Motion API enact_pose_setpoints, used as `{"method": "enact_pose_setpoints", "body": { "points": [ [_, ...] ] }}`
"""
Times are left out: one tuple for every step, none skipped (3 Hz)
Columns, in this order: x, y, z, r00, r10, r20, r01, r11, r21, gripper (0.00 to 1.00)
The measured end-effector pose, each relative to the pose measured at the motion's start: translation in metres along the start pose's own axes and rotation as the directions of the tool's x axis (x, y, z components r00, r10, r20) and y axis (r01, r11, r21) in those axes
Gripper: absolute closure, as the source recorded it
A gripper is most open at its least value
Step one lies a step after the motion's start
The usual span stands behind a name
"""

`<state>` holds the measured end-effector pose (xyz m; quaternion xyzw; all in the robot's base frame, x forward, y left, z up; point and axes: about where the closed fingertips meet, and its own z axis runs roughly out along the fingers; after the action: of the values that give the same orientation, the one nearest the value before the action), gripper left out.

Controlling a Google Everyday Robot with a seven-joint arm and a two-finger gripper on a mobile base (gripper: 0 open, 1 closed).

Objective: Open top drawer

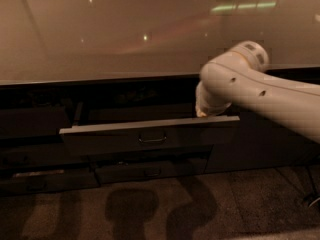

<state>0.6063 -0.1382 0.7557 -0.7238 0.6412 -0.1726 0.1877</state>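
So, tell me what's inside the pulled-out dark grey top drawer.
Dark shadow hides the top drawer's contents. The white arm dips in behind the drawer's front; the gripper is covered too.

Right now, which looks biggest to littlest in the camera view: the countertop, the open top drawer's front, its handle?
1. countertop
2. top drawer, its front
3. handle
The gripper is mostly hidden behind the drawer's right rim, so I can't rank it.

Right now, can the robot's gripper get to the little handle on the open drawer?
Probably yes. Nothing covers the handle on the top drawer front. The gripper sits behind that front's right end, so it must lift out and come round first.
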Motion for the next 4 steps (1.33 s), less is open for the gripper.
{"method": "enact_pose_setpoints", "body": {
  "points": [
    [0.034,-0.006,0.051,0.979,0.12,0.165,-0.121,0.9927,-0.008,1.0],
    [0.029,0.002,0.083,0.96,0.158,0.233,-0.148,0.9872,-0.059,1.0],
    [0.029,0.002,0.083,0.96,0.158,0.233,-0.148,0.9872,-0.059,1.0],
    [0.029,0.002,0.083,0.96,0.158,0.233,-0.148,0.9872,-0.059,0.81]
  ]
}}
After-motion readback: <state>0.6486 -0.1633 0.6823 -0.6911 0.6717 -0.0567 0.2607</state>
